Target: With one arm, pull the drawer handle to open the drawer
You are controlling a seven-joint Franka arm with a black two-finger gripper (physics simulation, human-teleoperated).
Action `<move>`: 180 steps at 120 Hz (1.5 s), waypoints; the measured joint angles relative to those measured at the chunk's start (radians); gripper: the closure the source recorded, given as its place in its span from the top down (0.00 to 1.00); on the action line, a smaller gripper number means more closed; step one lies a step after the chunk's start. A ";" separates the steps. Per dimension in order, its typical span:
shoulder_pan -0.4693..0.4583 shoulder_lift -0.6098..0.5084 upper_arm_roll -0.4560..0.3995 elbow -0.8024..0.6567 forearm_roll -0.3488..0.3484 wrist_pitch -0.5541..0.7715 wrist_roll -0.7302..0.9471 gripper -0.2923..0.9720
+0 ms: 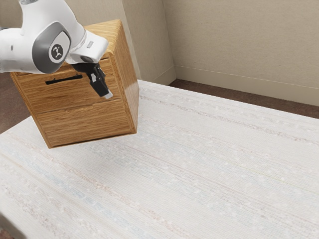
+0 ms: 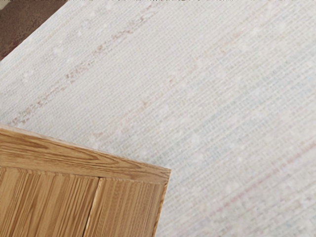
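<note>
Since the fingers (image 1: 102, 86) seemingly overlap before the drawer (image 1: 50, 94), I cannot tell their spread.

Table (image 1: 209, 164) — pale, woven surface; a wooden drawer cabinet (image 1: 84, 119) stands on it.

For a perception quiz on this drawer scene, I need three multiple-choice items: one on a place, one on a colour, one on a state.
1. Where is the hand?
A) before the cabinet's front face
B) behind the cabinet
C) resting on the cabinet's top

2. What colour is the drawer handle?
A) silver
B) black
C) red

3. How does the top drawer stand?
A) pulled fully out
B) taken out of the cabinet
C) flush with the front

Answers: 1 A, the exterior view shows the hand against the front face, near its right edge. 2 B, the handle is a dark bar on the wood. 3 C, no part of the drawer juts out.
</note>
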 joint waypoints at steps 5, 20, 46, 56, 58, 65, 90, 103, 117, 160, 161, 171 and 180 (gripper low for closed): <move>0.006 -0.001 -0.019 0.001 -0.001 0.010 0.001 0.72; -0.016 -0.006 -0.037 0.001 -0.001 0.029 0.003 0.72; 0.000 -0.007 -0.019 0.000 0.001 0.040 0.011 0.71; 0.023 -0.009 -0.012 0.000 0.003 0.036 0.017 0.71; 0.029 -0.009 -0.012 0.000 0.002 0.035 0.019 0.71; 0.047 -0.009 -0.011 0.000 0.000 0.032 0.027 0.71; 0.059 -0.003 -0.010 0.001 0.001 0.026 0.050 0.71; 0.087 0.002 -0.009 0.001 0.003 0.025 0.062 0.71; 0.100 0.005 -0.009 0.001 0.003 0.024 0.075 0.72; 0.120 0.007 0.006 0.002 0.005 0.021 0.114 0.66; 0.120 0.006 0.006 0.002 0.005 0.021 0.115 0.65; 0.120 0.003 0.006 0.002 0.006 0.018 0.123 0.61; 0.121 0.002 0.006 0.003 0.006 0.015 0.129 0.60</move>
